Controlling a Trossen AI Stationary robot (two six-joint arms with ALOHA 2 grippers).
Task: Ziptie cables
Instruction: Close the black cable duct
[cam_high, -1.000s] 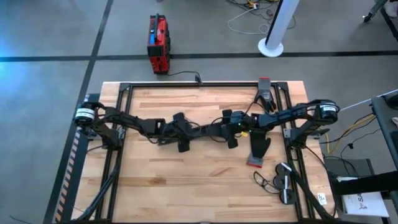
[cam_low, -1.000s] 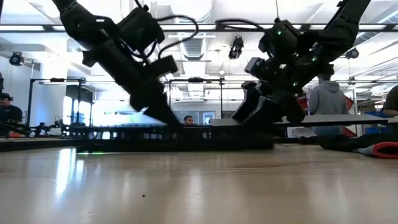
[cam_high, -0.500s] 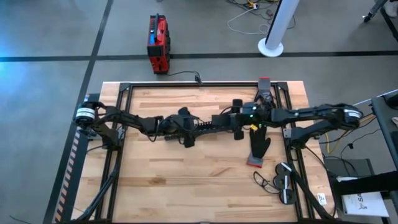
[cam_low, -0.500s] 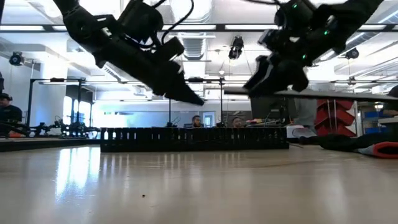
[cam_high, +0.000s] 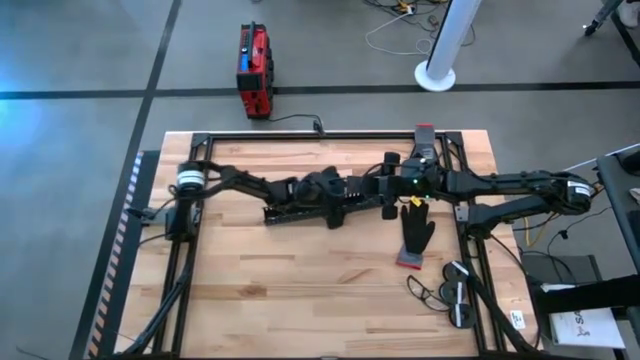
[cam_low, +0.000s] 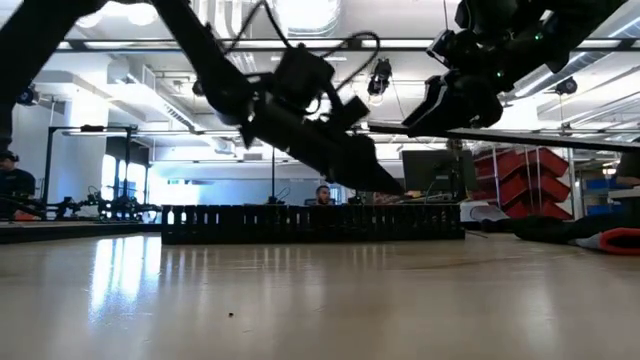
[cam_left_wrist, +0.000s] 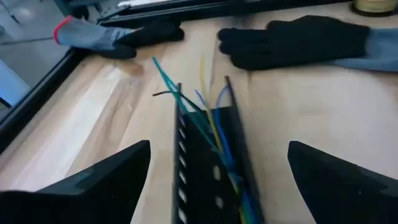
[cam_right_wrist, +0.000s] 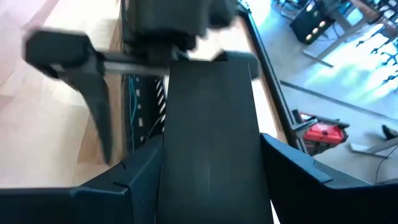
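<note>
The cables (cam_left_wrist: 210, 121), thin green, yellow and bluish wires, lie along a black slotted channel (cam_left_wrist: 205, 180) in the middle of the left wrist picture, their loose ends fanning out past its far end towards a black glove (cam_left_wrist: 292, 40) at the upper right. The left gripper (cam_left_wrist: 217, 149) hangs over that channel with its fingers spread wide and nothing between them. The right gripper (cam_right_wrist: 211, 149) looks clamped on a flat black cover strip (cam_right_wrist: 208, 93), which fills the centre of its wrist picture and, in the low view, juts level towards the right edge. The step seems to be reaching the wires in the channel. To do it well, the left gripper should come down centred on the channel, straddle all the wires near their free ends and gather them without snagging the slotted walls. The right arm should hold the strip clear above. Compared with half a second ago, the left arm has swung rightward in the high view, and in the low view its gripper sits lower and nearer the centre. The right gripper has risen a little towards the upper right, and the channel on the surface (cam_high: 300, 290) has not shifted.
</note>
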